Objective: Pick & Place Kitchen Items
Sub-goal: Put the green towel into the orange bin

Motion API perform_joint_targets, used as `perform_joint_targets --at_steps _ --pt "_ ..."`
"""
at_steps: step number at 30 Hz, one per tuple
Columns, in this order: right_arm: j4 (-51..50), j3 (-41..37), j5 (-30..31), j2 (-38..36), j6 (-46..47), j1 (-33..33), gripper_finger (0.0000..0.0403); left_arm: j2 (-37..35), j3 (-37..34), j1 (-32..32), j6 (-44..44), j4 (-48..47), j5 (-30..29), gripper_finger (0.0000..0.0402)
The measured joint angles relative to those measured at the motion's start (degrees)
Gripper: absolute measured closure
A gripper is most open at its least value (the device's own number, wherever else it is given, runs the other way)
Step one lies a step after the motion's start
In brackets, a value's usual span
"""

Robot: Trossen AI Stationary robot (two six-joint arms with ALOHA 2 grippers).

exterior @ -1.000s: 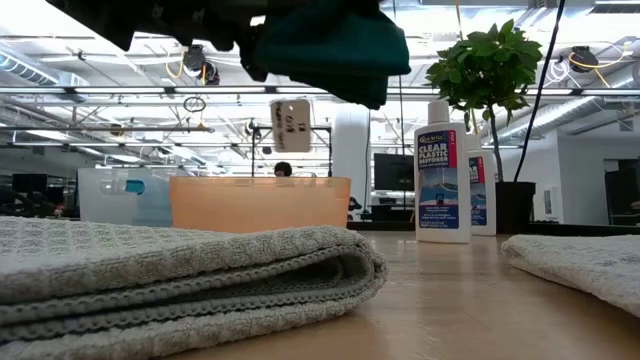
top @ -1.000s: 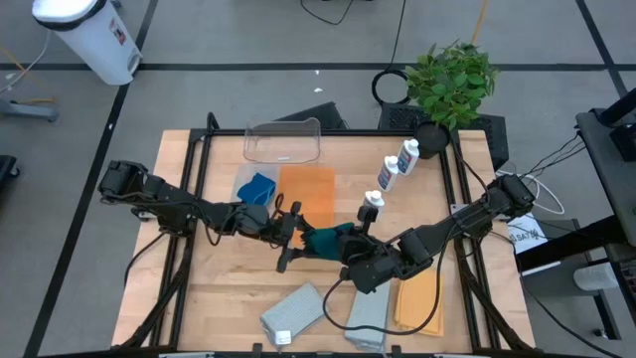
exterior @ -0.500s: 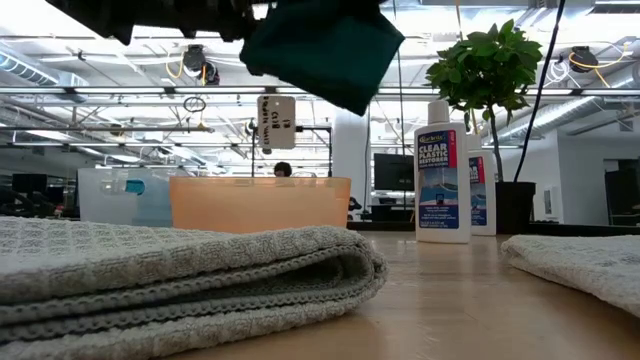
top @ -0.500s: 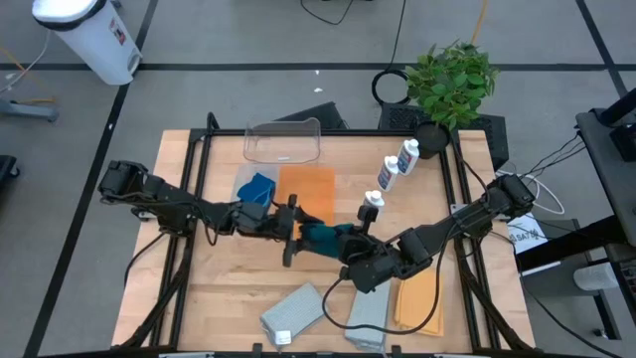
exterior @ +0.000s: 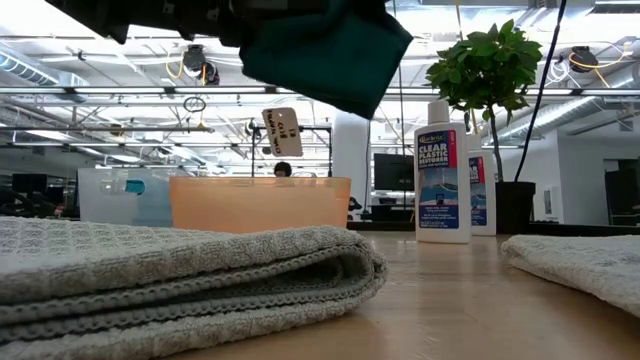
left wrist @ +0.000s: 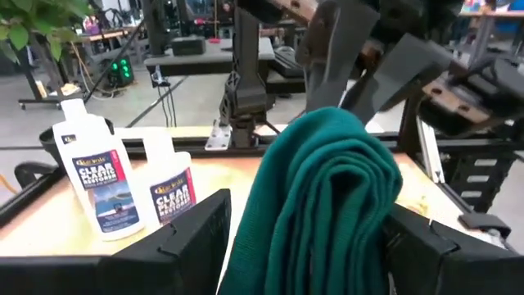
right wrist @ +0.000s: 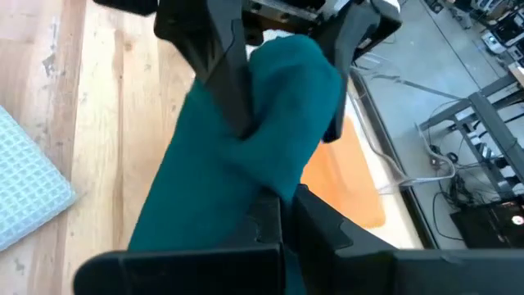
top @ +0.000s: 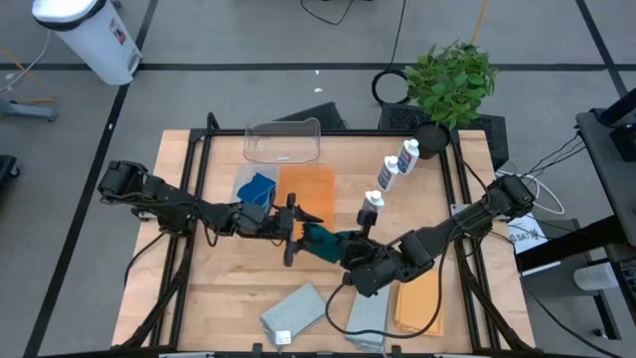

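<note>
Low view first: a grey folded cloth [exterior: 180, 275] lies closest on the wooden table [exterior: 450, 300], with a second grey cloth [exterior: 580, 265] at the right edge. Above them, off the table, hangs the dark green pad [exterior: 325, 55]. Behind stand an orange plastic bin, a white blue-labelled bottle [exterior: 443, 180] with another bottle [exterior: 478, 195] just behind it, and the potted plant [exterior: 490, 70] farther back.

From above, the green pad [top: 323, 240] sits mid-table between the two arms. The right gripper [top: 345, 251] is clenched on one end of it; the right wrist view shows its fingers pinched tight on the pad [right wrist: 246, 156]. The left gripper [top: 295, 229] has its fingers spread on either side of the pad's other end [left wrist: 327, 197]; whether they press it, I cannot tell.

Beyond lie a crumpled blue cloth in a clear bin, the orange bin [top: 306, 191], three bottles [top: 391, 174] in a diagonal row, and a clear tub [top: 283, 141] at the far edge.
</note>
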State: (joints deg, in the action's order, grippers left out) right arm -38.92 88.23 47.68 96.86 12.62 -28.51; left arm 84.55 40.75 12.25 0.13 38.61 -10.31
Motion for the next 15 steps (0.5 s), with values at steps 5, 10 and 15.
perform_joint_targets --at_steps 5,10,15 --pt "-0.1 0.0 0.0 0.0 0.0 0.0 0.0403 0.0 0.0 0.0 -0.2 -1.6 5.8 0.0183" --pt "-0.1 0.0 0.0 0.0 0.0 0.0 0.0403 0.0 0.0 0.0 0.0 -1.7 10.3 0.0295" --pt "-0.1 0.0 -2.3 0.0 0.0 0.0 0.0403 0.0 0.0 -0.1 0.0 -1.7 11.6 0.0383"
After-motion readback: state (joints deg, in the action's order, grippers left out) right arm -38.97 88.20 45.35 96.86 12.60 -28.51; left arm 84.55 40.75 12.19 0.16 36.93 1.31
